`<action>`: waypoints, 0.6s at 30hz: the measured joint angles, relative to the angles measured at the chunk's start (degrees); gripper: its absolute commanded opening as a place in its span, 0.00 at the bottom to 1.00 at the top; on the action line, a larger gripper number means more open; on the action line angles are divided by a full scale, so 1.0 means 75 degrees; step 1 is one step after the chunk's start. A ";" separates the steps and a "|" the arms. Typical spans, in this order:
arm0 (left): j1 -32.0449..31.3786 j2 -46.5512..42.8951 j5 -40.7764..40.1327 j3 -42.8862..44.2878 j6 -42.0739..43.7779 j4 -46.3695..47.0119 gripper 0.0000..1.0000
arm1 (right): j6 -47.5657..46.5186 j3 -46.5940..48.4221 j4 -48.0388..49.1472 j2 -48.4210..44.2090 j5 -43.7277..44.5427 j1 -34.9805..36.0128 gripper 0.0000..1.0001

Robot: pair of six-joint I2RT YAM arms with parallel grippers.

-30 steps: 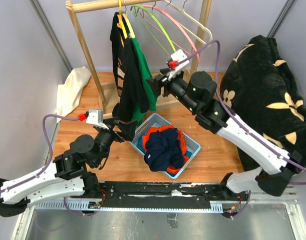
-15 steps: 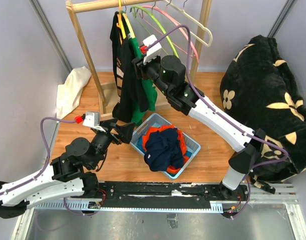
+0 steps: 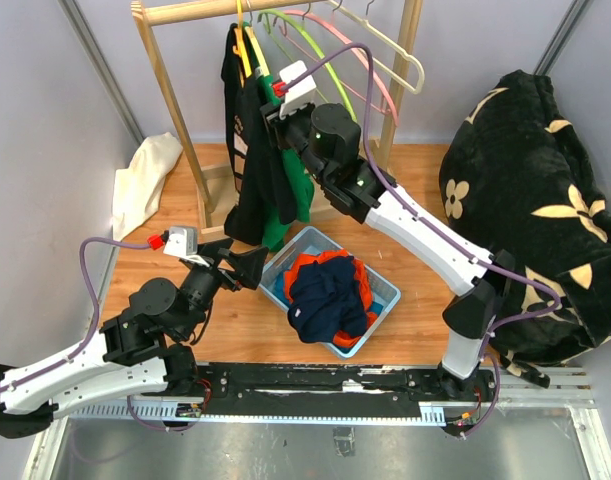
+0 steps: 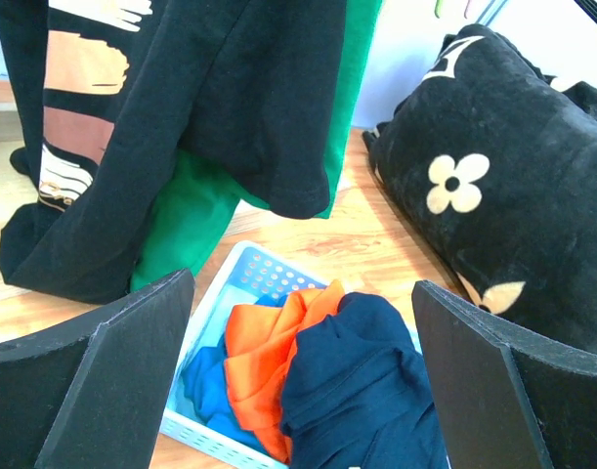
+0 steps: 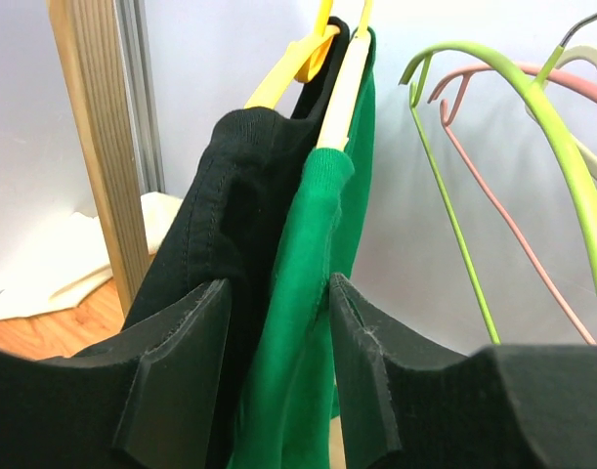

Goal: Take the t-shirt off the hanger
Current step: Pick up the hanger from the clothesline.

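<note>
A green t-shirt (image 3: 297,175) hangs on a cream hanger (image 5: 343,90) from the wooden rail, next to a black printed t-shirt (image 3: 248,150) on a yellow hanger (image 5: 286,70). My right gripper (image 3: 269,118) is up at the hangers. In the right wrist view its jaws (image 5: 277,293) stand partly closed on either side of the green t-shirt's shoulder (image 5: 313,254). The black shirt's edge (image 5: 215,195) lies by the left finger. My left gripper (image 3: 263,265) hovers well above the table and wide open near the blue basket (image 3: 383,297), with nothing between its fingers (image 4: 303,283).
The basket (image 4: 218,285) holds navy (image 3: 330,300), orange and blue clothes. Empty green, pink and white hangers (image 3: 330,50) hang to the right on the rail. The wooden rack post (image 3: 175,110) stands at the left. A black flowered blanket (image 3: 535,180) fills the right side and a white cloth (image 3: 145,180) lies at the back left.
My right arm has swung left and up from beside the rack to the hangers, and its jaws have narrowed around the green shirt's shoulder. The left arm has barely shifted.
</note>
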 measured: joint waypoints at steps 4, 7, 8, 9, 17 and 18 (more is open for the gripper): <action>0.0000 0.0000 -0.0006 0.0000 0.0012 0.0003 0.98 | -0.0023 0.0356 0.0044 0.0341 0.0052 -0.0003 0.43; 0.0000 0.0000 -0.0009 0.0000 0.0035 0.0000 0.98 | -0.0038 0.0583 0.0096 0.0629 0.0146 -0.0006 0.41; 0.0000 0.0000 -0.0006 0.0000 0.0041 0.0003 0.98 | -0.0047 0.0624 0.0134 0.0708 0.0178 -0.0006 0.40; 0.0000 0.0000 -0.0006 0.0000 0.0047 0.0003 0.98 | -0.0050 0.0650 0.0149 0.0766 0.0224 -0.0006 0.40; 0.0000 0.0000 -0.0009 0.0000 0.0096 0.0003 0.98 | -0.0076 0.0650 0.0460 0.0871 0.0857 -0.0009 0.41; 0.0000 0.0000 -0.0009 0.0000 0.0099 0.0003 0.98 | -0.0093 0.0650 0.0516 0.0871 0.0968 -0.0009 0.41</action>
